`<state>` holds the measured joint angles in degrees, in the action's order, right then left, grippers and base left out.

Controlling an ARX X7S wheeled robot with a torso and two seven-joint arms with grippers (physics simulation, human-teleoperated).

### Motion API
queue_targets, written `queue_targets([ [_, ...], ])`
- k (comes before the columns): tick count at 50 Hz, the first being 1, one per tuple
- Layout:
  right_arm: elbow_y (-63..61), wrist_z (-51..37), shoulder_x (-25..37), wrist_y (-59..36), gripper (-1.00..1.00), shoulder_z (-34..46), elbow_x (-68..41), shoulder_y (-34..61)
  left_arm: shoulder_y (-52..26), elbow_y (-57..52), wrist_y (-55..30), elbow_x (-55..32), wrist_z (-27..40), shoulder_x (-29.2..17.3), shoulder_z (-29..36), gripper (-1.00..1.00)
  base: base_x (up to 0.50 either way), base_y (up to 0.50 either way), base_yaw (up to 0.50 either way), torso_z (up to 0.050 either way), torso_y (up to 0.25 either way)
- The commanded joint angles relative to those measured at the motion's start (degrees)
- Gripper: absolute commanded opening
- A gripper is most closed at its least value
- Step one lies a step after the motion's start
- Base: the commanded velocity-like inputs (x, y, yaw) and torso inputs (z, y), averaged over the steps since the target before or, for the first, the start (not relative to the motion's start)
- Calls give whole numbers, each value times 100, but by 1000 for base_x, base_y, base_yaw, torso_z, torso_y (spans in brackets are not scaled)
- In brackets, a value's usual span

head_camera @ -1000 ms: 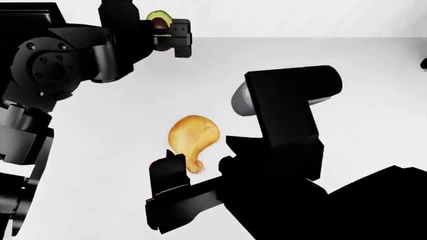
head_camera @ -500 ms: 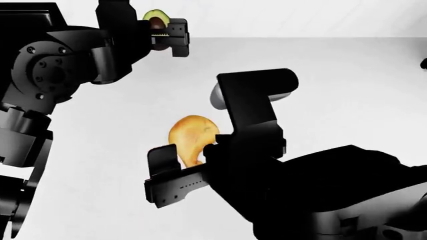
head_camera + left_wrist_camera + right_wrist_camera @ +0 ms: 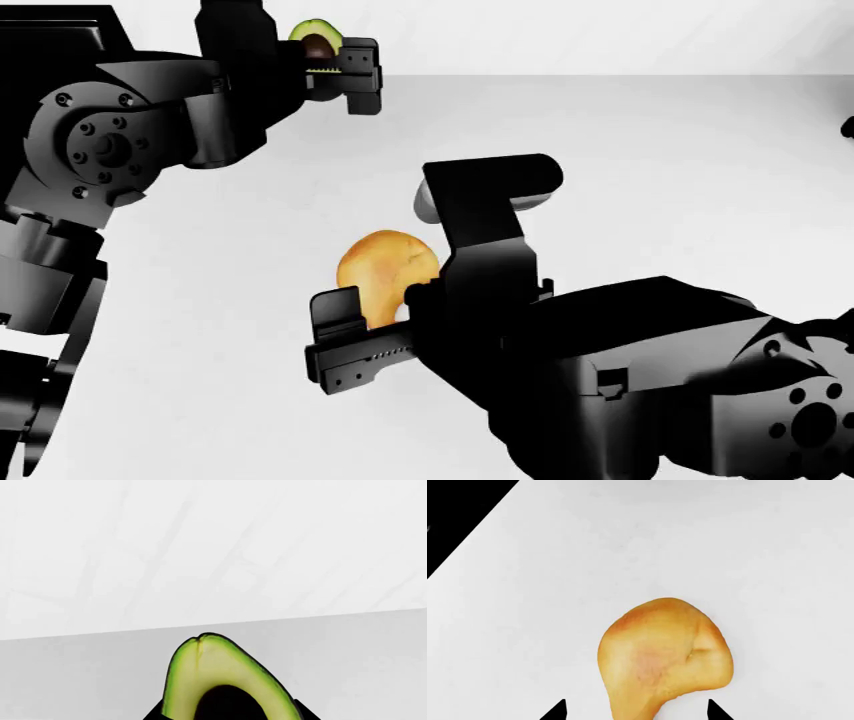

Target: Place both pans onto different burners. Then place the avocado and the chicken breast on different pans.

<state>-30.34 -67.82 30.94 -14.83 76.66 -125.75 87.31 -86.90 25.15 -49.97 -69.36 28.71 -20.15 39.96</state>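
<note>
- No readable writing, brand or label in any view.
- Left hand (image 3: 320, 68), upper left of the head view: clamped on the avocado (image 3: 314, 40), held up above the bench (image 3: 694, 200).
- Avocado: half, dark skin, pale green flesh, brown pit, cut face showing in the left wrist view (image 3: 223, 680).
- Chicken breast (image 3: 380, 268), centre-left of the head view: smooth golden-yellow, bulbous end tapering to a narrow tip, on the white bench.
- Right hand (image 3: 387, 325): fingers apart, straddling the narrow end of the chicken breast (image 3: 664, 655); fingertips (image 3: 557, 711) clear of the meat on both sides.
</note>
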Motion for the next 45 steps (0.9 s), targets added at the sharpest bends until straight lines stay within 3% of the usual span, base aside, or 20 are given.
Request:
queue_targets([
  [1,383,287,-90,-186,100,119,48,-97,-48,55,118,57,66,-3,21,-100,0,0,0,0,0],
  [11,647,454,-130,-292,100,214,41,-159,-45,54,137,66,43,-10,33,-100,0,0,0,0,1],
  [12,671,473,-131,-302,-100,221,38,-165,-45,58,142,70,36,-11,35,-100,0,0,0,0,0],
  [45,-8,134,33,-35,-100,-125,88,28,-26,-4,168,50,46,-46,34,-100,2,2,3,0,-1],
])
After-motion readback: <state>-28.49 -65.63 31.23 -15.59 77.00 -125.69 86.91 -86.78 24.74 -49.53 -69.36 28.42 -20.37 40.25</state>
